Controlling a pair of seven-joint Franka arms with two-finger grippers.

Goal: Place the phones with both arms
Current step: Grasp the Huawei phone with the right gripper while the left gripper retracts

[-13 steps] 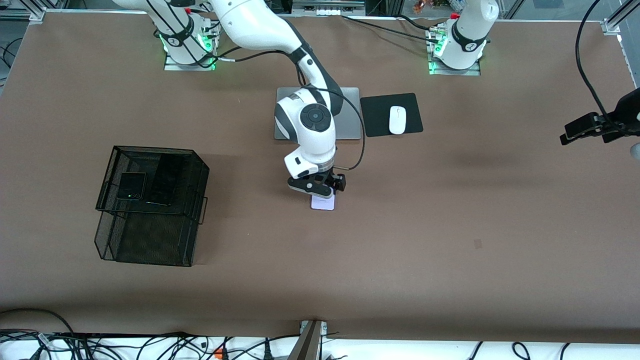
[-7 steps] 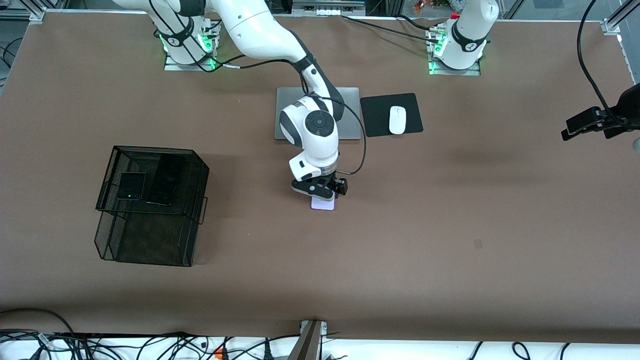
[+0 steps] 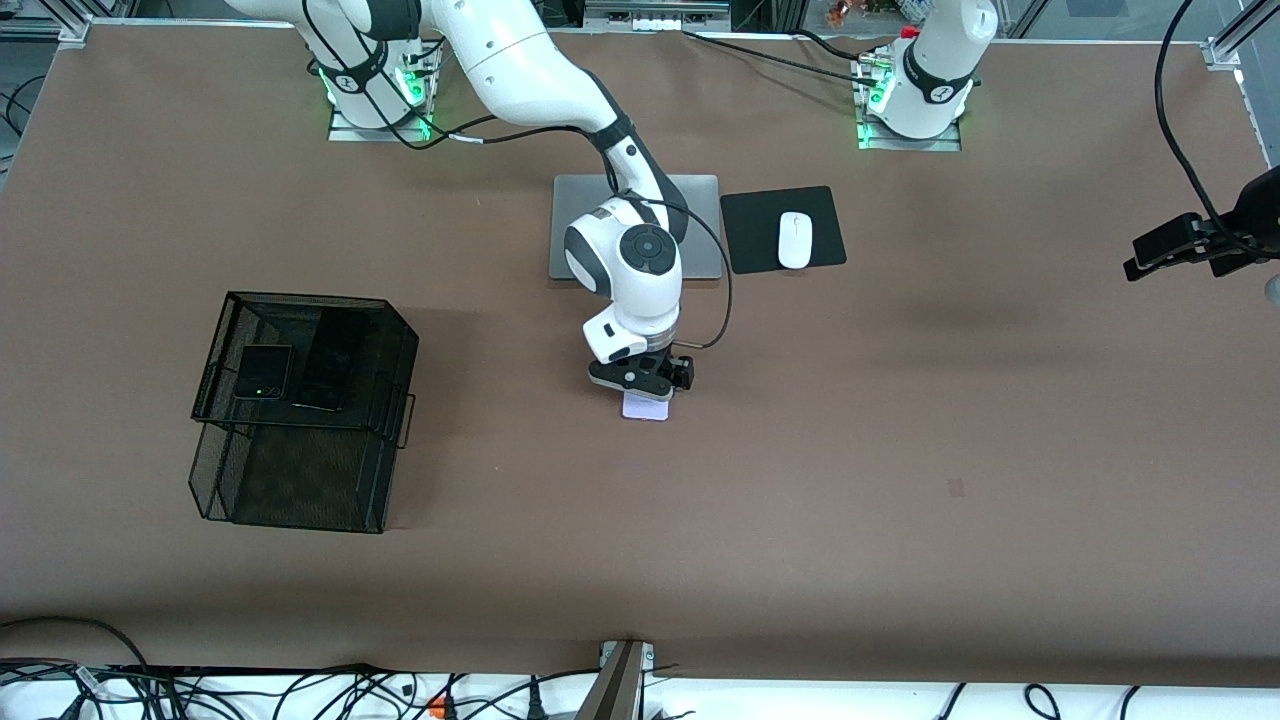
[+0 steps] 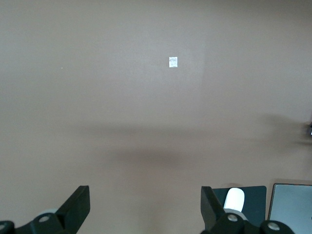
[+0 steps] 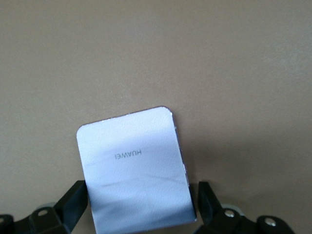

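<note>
The pale lavender-white phone [image 3: 646,407] lies flat on the brown table near its middle, nearer the front camera than the laptop. My right gripper [image 3: 642,388] is low over it, open, with a finger on each side of the phone [image 5: 134,170]. One finger seems to touch its edge and the other stands a little apart. The squarish black folded phone [image 3: 262,372] and the long black slab phone [image 3: 330,370] lie on top of the black mesh basket [image 3: 300,500]. My left gripper [image 3: 1190,252] waits in the air at the left arm's end of the table, open and empty [image 4: 145,214].
A silver laptop [image 3: 700,225] lies closed between the arm bases, partly hidden by my right arm. Beside it is a black mouse pad [image 3: 825,215] with a white mouse [image 3: 795,240]. A small pale mark [image 4: 173,62] is on the table.
My right arm has shifted a little and its gripper has sunk lower around the lavender phone. My left gripper stayed nearly in place. The phone has not moved.
</note>
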